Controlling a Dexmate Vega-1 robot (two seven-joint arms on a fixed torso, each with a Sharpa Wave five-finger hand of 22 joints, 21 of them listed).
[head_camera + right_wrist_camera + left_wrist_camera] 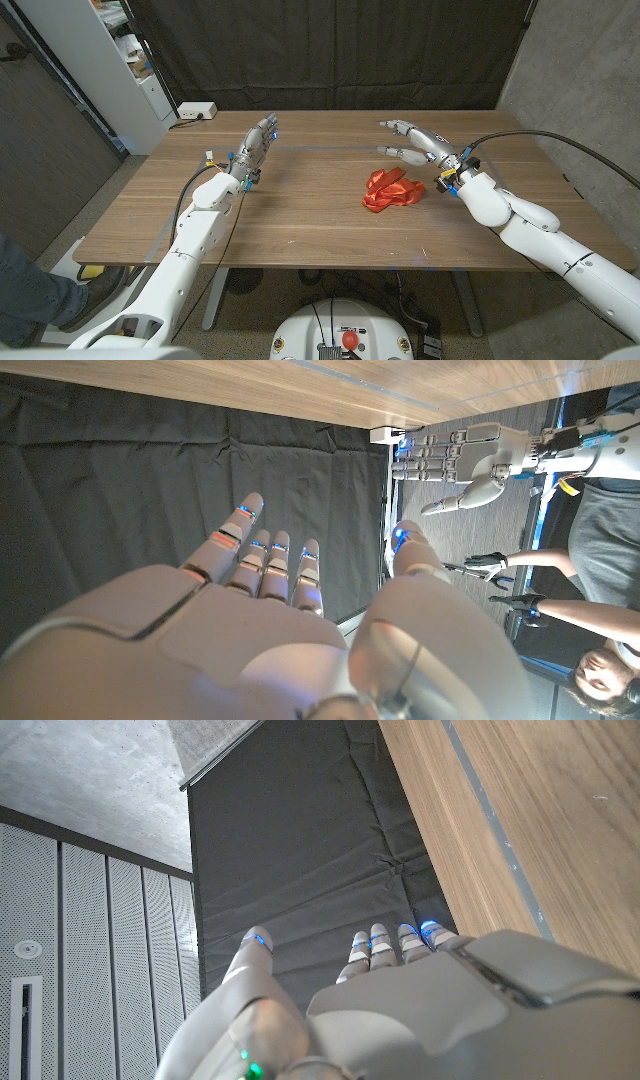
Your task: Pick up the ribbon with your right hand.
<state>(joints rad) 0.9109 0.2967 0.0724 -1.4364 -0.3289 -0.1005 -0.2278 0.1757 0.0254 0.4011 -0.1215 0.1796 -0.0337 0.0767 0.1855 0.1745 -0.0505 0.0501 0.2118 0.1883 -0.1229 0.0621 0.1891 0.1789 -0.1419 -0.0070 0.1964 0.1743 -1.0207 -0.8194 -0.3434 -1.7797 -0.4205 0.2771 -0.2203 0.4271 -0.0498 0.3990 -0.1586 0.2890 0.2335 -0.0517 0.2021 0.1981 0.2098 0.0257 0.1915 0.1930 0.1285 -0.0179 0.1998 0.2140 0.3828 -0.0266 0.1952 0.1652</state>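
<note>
A crumpled red ribbon (392, 190) lies on the wooden table (300, 230), right of the middle. My right hand (415, 140) hovers behind and slightly right of it, fingers spread and holding nothing; the same right hand (270, 620) shows from behind in its wrist view, fingers extended. My left hand (256, 148) stands at the table's left side, fingers straight, holding nothing, well apart from the ribbon. From the left wrist view, the left hand (400, 990) has its fingers reaching out beside the table edge. The right wrist view also catches the left hand (465, 460) across the table.
A white power strip (196, 111) sits at the table's far left corner. A white shelf (110, 60) stands left of the table. Black curtain (330, 50) hangs behind. A person (590, 560) stands at the edge of the right wrist view.
</note>
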